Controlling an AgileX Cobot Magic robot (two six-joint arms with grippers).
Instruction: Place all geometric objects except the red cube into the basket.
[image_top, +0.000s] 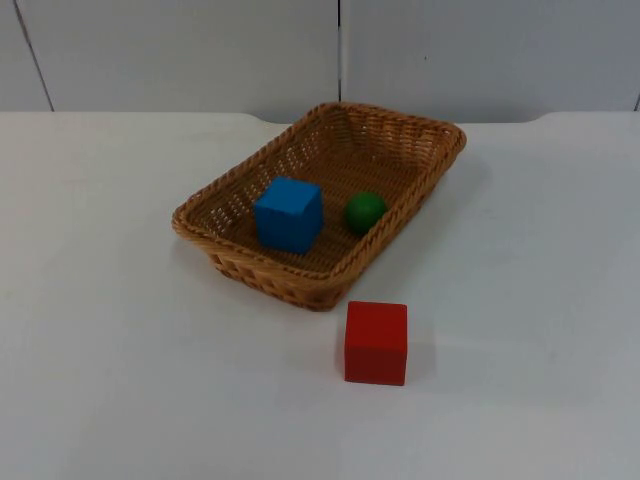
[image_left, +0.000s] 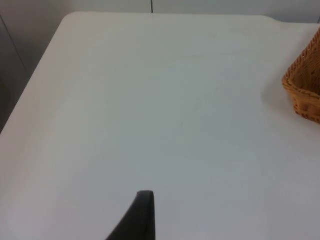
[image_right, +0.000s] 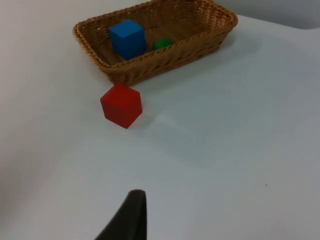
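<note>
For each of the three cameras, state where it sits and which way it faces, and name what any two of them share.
Top view: fixed above the table, looking down and forward at the basket holding the blue cube and green ball, the red cube in front of it.
Left wrist view: on the left arm, facing the white table and the basket's corner; one black fingertip shows.
Right wrist view: on the right arm, facing basket and cubes; one fingertip shows.
Shared: all three see the basket.
</note>
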